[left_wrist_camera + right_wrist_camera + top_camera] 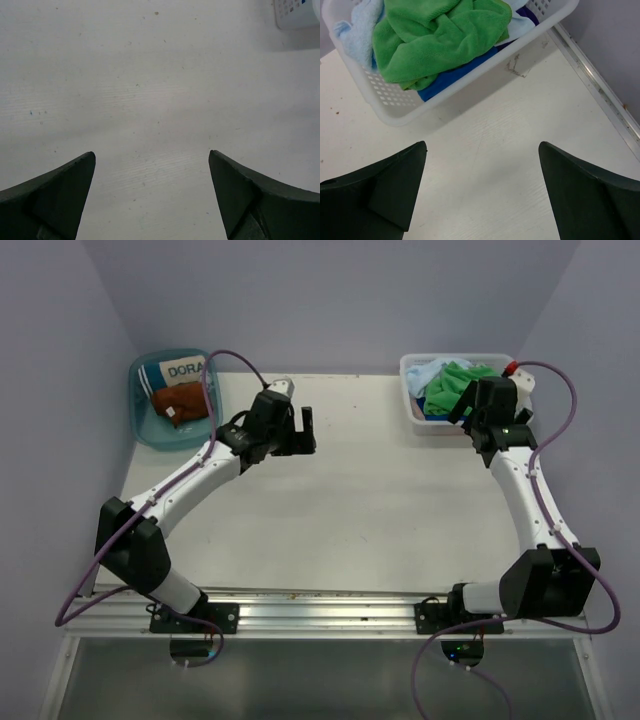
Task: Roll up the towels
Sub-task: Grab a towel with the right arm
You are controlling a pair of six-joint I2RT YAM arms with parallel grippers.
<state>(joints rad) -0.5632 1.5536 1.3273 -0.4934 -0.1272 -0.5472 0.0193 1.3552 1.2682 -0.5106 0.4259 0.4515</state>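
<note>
Several towels lie heaped in a white basket (pixel 395 112) at the back right: a bright green one (pixel 435 35) on top, a light blue one (pixel 357 30) and a dark blue one (pixel 455 77) beneath. The heap also shows in the top view (pixel 450 385). A rust-brown towel (pixel 178 400) lies in the teal bin (pixel 145 425) at the back left. My right gripper (pixel 482 145) is open and empty, over the bare table just in front of the basket. My left gripper (pixel 151 154) is open and empty above the bare table, right of the bin.
A white-and-teal item printed "DORA" (pixel 185 370) leans in the teal bin behind the rust-brown towel. A metal rail (pixel 600 90) runs along the table's right edge by the wall. A corner of the white basket (pixel 297 12) shows far off in the left wrist view.
</note>
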